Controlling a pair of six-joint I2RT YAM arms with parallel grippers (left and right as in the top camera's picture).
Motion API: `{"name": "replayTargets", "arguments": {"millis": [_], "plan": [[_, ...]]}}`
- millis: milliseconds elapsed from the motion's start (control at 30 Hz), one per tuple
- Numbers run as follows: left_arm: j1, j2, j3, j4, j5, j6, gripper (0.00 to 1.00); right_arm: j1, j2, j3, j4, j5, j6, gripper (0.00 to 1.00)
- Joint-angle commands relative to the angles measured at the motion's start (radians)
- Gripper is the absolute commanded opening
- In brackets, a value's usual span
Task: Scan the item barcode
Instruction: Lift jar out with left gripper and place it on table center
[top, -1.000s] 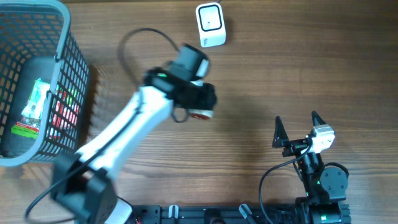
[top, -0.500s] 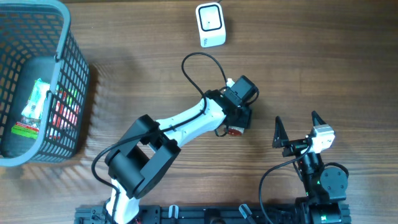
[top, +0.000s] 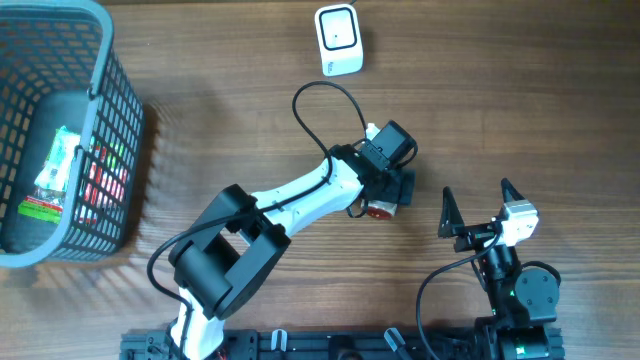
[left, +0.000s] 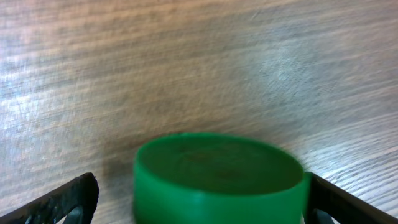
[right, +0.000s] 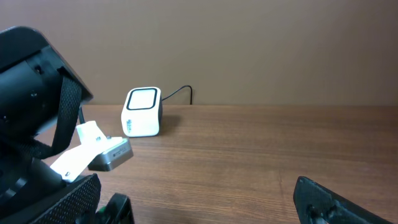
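Observation:
The item (top: 377, 211) is a small container with a green cap (left: 217, 174); only a red and white bit of it shows under my left gripper (top: 392, 190) in the overhead view. In the left wrist view the cap fills the space between the fingers of the left gripper (left: 199, 190), which is open, with a clear gap on the left side. The white barcode scanner (top: 338, 40) stands at the far middle of the table and shows in the right wrist view too (right: 142, 112). My right gripper (top: 477, 203) is open and empty near the front right.
A grey wire basket (top: 100, 120) with several packaged goods stands at the far left. The left arm (top: 290, 195) stretches across the table's middle, its black cable looping above it. Bare wood lies between the right gripper (right: 193, 199) and the scanner.
The left arm swung from near the scanner down and right toward the right gripper, carrying the item. Its jaws have since spread wide off the item. The right arm stayed still.

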Motion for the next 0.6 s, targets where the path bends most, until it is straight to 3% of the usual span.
{"name": "replayTargets", "arguments": {"millis": [0, 67, 233, 300, 433, 567], "plan": [[0.005, -0.034, 0.01, -0.021, -0.002, 0.015, 1.0, -0.004, -0.002, -0.001, 0.003, 0.01, -0.01, 0.99], [0.001, -0.034, 0.01, -0.021, -0.002, 0.015, 0.99, -0.004, -0.002, -0.001, 0.003, 0.01, -0.009, 1.0], [-0.034, -0.033, 0.01, -0.023, -0.003, 0.004, 0.69, -0.004, -0.002, -0.001, 0.003, 0.01, -0.01, 1.0], [-0.045, -0.033, 0.01, -0.023, -0.003, 0.003, 0.67, -0.004, -0.002, -0.001, 0.003, 0.01, -0.009, 1.0], [-0.048, -0.033, 0.01, -0.042, -0.004, -0.031, 0.52, -0.004, -0.002, -0.001, 0.003, 0.01, -0.01, 1.0], [-0.042, -0.033, 0.01, -0.047, -0.053, -0.21, 0.55, -0.004, -0.002, -0.001, 0.003, 0.01, -0.009, 1.0]]}}
